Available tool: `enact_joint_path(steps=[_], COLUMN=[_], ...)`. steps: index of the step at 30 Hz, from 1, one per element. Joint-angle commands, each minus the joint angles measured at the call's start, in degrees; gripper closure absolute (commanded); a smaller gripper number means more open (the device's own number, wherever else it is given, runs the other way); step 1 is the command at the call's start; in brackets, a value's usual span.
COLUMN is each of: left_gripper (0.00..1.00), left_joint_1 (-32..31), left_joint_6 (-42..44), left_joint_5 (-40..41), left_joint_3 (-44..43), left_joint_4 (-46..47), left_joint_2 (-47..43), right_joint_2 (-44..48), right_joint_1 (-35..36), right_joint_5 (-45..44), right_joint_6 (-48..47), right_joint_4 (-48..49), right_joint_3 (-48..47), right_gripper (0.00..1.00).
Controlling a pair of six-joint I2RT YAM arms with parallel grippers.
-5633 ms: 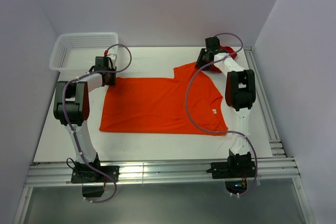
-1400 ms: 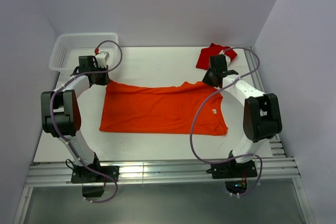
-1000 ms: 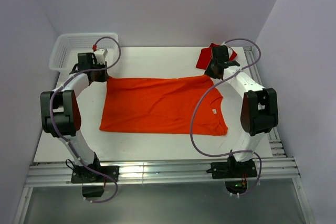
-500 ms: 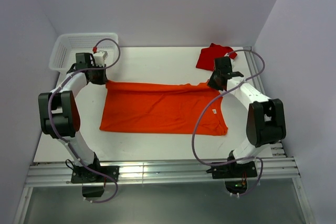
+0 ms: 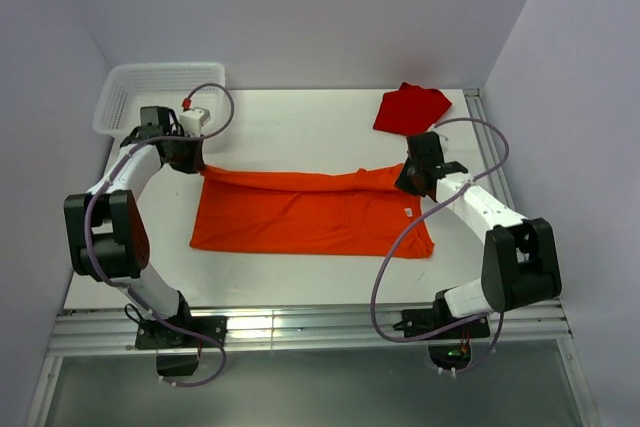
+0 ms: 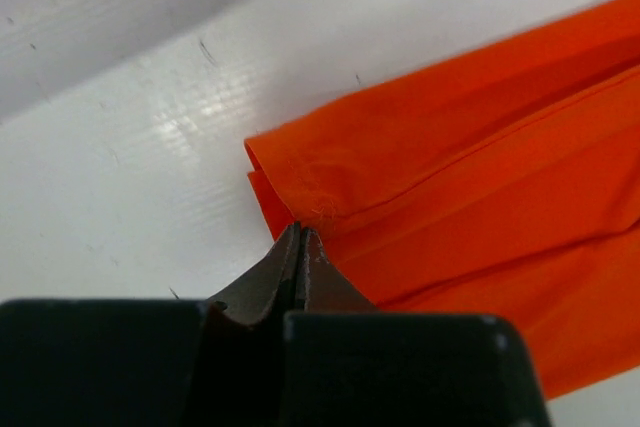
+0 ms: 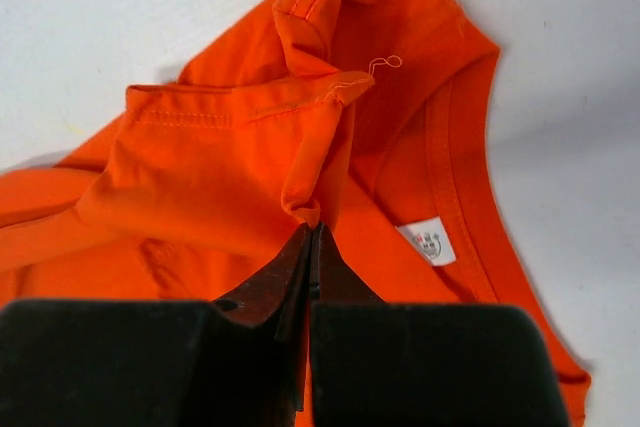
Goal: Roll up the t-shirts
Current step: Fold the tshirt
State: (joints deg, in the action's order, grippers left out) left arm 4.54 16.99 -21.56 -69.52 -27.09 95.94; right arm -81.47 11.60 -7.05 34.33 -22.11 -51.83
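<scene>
The orange t-shirt (image 5: 310,212) lies across the middle of the table, its far edge folded over toward the front. My left gripper (image 5: 190,159) is shut on the shirt's far left corner (image 6: 300,202). At the far right, by the collar, my right gripper (image 5: 408,179) is shut on a pinch of orange cloth (image 7: 310,202). The white neck label (image 7: 429,240) shows just right of that pinch. A darker red t-shirt (image 5: 411,109) lies crumpled at the back right, apart from both grippers.
A white plastic basket (image 5: 125,97) stands at the back left corner, close behind the left arm. A metal rail (image 5: 490,147) runs along the table's right edge. Grey walls close in on three sides.
Both grippers have moved toward the front with the shirt's far edge, folding it over further. The red t-shirt stays where it was.
</scene>
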Motion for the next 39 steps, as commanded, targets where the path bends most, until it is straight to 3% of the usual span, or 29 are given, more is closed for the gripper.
enact_joint_path(steps=[1,14,30,35,39], left_gripper=[1.00,1.00,0.99,0.70,0.57], left_joint_1=[0.3,1.3,1.4,1.4,1.4], left_joint_6=[3.4,5.0,8.1,8.8,8.6], left_joint_5=[-0.2,1.6,-0.1,-0.7,-0.4], left_joint_3=[2.1,6.2,13.8,15.2,14.6], left_joint_4=[-2.7,-4.5,-5.5,-5.5,-5.5], left_joint_2=[-3.2,-7.7,-8.8,-9.0,-10.9], right_joint_2=[3.6,9.8,9.1,7.6,8.2], right_joint_1=[0.7,1.6,2.4,3.0,3.1], right_joint_5=[-1.7,-3.4,-3.0,-3.2,-3.6], right_joint_6=[1.6,3.2,5.8,6.4,6.3], right_joint_4=[1.3,-0.8,1.8,2.5,1.6], right_joint_3=[2.3,6.5,12.7,13.8,13.2], right_gripper=[1.00,1.00,1.00,0.79,0.63])
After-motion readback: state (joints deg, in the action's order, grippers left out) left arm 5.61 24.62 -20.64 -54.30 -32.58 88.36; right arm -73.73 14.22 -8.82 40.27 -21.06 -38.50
